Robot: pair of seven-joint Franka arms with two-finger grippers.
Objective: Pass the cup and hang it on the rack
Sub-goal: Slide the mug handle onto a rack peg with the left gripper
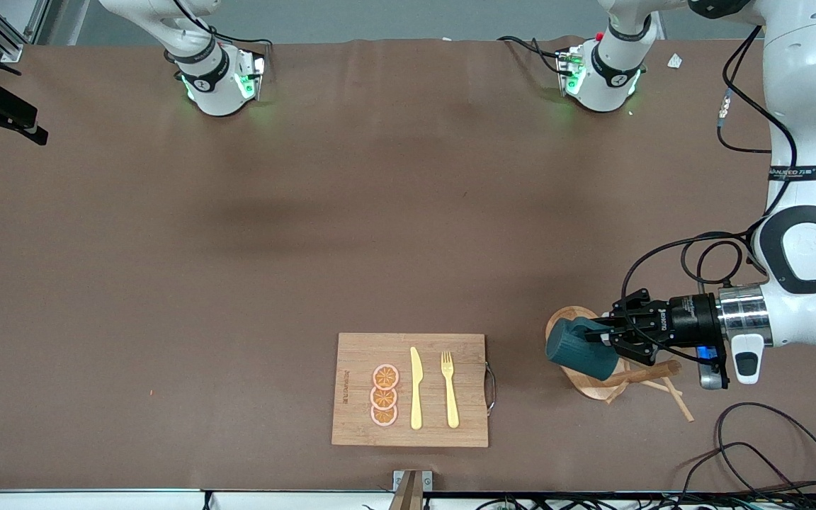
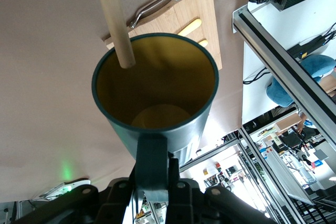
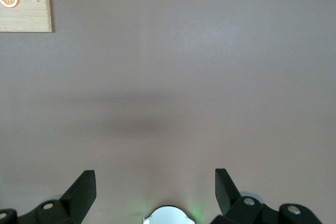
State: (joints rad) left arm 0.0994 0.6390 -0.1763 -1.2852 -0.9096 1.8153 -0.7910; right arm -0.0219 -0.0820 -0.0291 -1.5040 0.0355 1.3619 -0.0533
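Observation:
The dark teal cup (image 1: 581, 348) with a mustard-yellow inside (image 2: 157, 93) lies on its side in the air over the bamboo rack's oval base (image 1: 568, 316). My left gripper (image 1: 603, 331) is shut on the cup's handle (image 2: 152, 163). In the left wrist view a round rod of the rack (image 2: 114, 19) ends within the cup's mouth. The rack's post (image 1: 647, 371) and thin pegs (image 1: 678, 401) show beside the cup. My right gripper (image 3: 155, 187) is open and empty above bare table; it is at the left edge of the front view.
A wooden cutting board (image 1: 408, 354) with a yellow knife (image 1: 416, 388), a fork (image 1: 450, 389) and orange slices (image 1: 384, 394) lies near the front edge, toward the right arm's end from the rack. Black cables (image 1: 769, 453) lie at the left arm's front corner.

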